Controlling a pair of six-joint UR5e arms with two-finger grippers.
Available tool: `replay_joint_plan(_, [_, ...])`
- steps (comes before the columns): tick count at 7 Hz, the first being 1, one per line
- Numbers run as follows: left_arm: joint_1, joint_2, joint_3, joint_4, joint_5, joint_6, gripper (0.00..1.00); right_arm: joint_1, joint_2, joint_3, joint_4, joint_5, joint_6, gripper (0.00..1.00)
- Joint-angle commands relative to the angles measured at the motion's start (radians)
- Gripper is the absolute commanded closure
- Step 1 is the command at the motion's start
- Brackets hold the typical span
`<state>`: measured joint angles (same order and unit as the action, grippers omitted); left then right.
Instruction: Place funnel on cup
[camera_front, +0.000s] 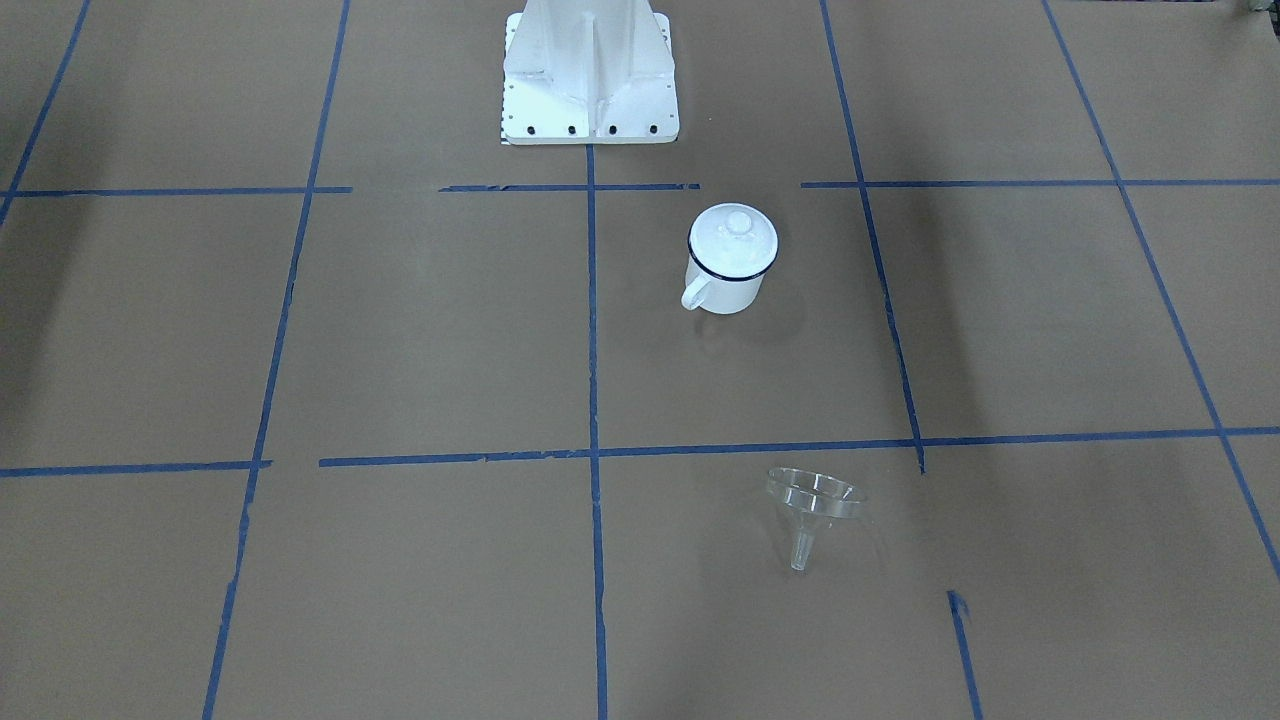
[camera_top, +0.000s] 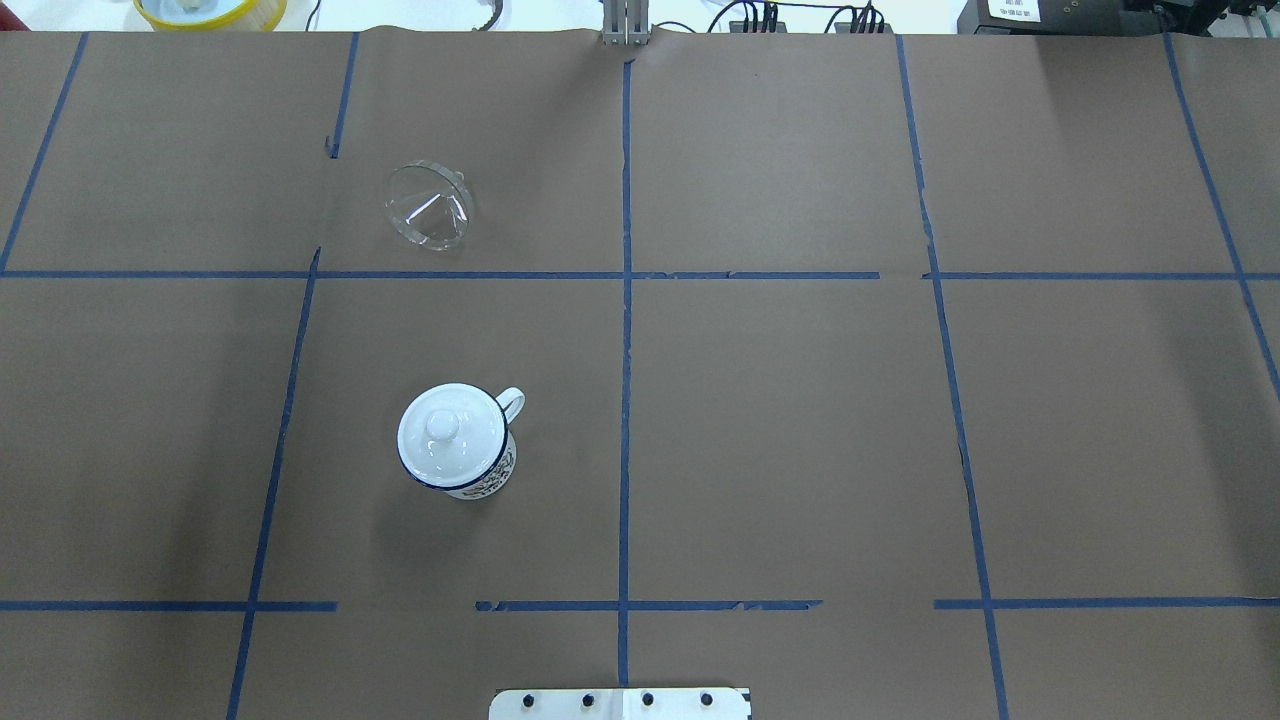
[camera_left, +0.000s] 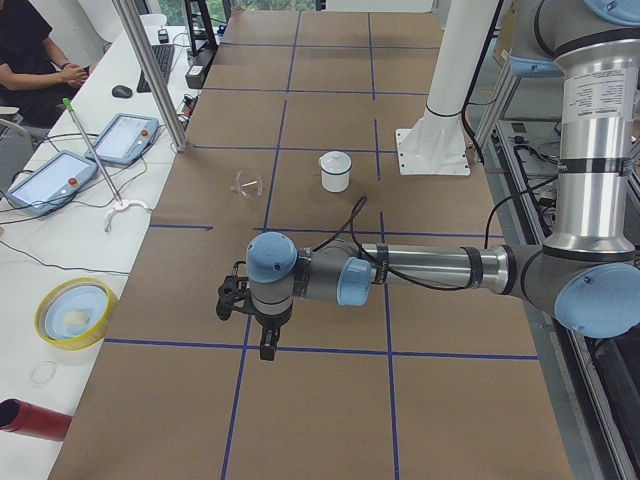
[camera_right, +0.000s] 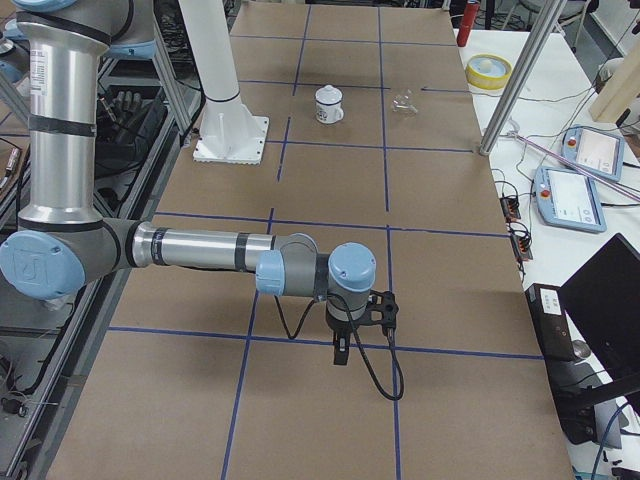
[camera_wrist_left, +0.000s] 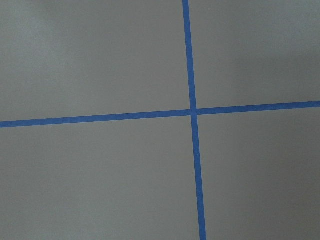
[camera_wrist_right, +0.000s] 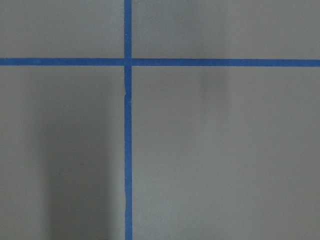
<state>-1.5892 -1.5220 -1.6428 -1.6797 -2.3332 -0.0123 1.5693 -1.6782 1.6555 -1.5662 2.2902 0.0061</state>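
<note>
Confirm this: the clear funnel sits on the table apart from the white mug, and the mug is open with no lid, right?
Not quite. The mug is covered: a white knobbed lid sits on it, as the overhead exterior view shows. The funnel does sit apart from it.

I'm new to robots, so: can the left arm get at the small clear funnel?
Probably yes: the clear funnel lies uncovered on that arm's half of the table, apart from the white lidded enamel mug.
</note>
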Motion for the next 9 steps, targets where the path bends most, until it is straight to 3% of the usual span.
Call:
replay_joint_plan(1, [0.000,-0.004,0.011,-0.002,0.002,-0.003,0.00,0.000,0.000,0.001,0.000,0.000,0.000,0.00])
replay_joint_plan(3, [0.002,-0.015,-0.003,0.000,0.002,-0.008,0.00,0.000,0.000,0.001,0.000,0.000,0.000,0.00])
replay_joint_plan(5, [0.002,-0.023,-0.079,0.046,0.003,-0.056,0.00,0.000,0.000,0.001,0.000,0.000,0.000,0.00])
replay_joint_plan(7, [0.009,-0.040,-0.225,0.150,0.034,-0.173,0.00,0.000,0.000,0.001,0.000,0.000,0.000,0.00])
replay_joint_plan(9, [0.098,-0.052,-0.413,0.189,0.031,-0.366,0.00,0.000,0.000,0.001,0.000,0.000,0.000,0.00])
